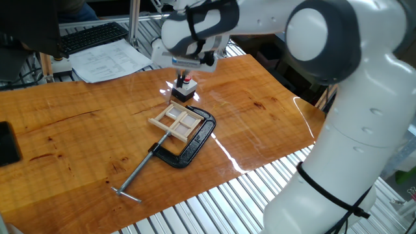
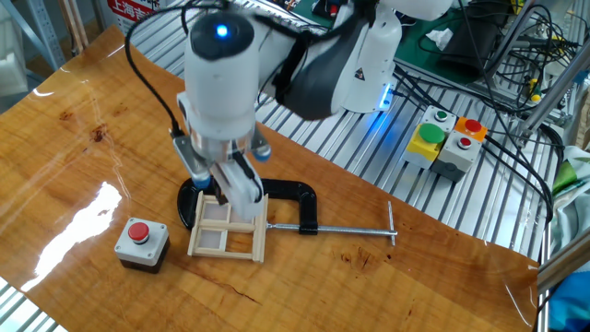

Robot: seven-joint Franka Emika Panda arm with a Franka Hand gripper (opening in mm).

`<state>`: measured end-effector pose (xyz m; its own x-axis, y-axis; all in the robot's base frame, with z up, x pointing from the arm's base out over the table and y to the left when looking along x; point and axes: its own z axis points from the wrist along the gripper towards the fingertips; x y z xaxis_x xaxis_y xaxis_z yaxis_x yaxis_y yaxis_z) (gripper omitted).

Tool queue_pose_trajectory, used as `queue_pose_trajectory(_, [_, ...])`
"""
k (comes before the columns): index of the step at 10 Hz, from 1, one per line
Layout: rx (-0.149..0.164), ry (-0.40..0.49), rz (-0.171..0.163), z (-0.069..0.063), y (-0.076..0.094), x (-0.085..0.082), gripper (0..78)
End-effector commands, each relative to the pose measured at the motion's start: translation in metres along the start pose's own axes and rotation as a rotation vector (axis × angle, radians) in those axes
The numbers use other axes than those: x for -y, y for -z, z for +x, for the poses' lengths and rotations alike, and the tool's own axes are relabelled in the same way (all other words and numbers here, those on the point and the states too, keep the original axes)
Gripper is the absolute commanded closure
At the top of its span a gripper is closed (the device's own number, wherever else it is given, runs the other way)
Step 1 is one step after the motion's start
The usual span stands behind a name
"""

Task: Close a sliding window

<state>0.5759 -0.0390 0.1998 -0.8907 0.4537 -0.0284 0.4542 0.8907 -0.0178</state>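
On the wooden counter, the sliding window is seen lying flat, held in the C-clamp, whose screw rod points away from the push-button box beside the frame. The tool is positioned directly over the frame's far edge, well above it and not touching it. Whether its jaws are parted or closed cannot be told from either view.
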Motion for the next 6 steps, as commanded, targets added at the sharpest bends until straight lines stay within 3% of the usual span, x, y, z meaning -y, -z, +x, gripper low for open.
queue_pose_trajectory(1, [0.021, 0.017, -0.003, -0.005, -0.027, -0.001, 77.6])
queue_pose_trajectory(6, [0.046, 0.047, -0.001, -0.004, -0.063, -0.004, 77.6])
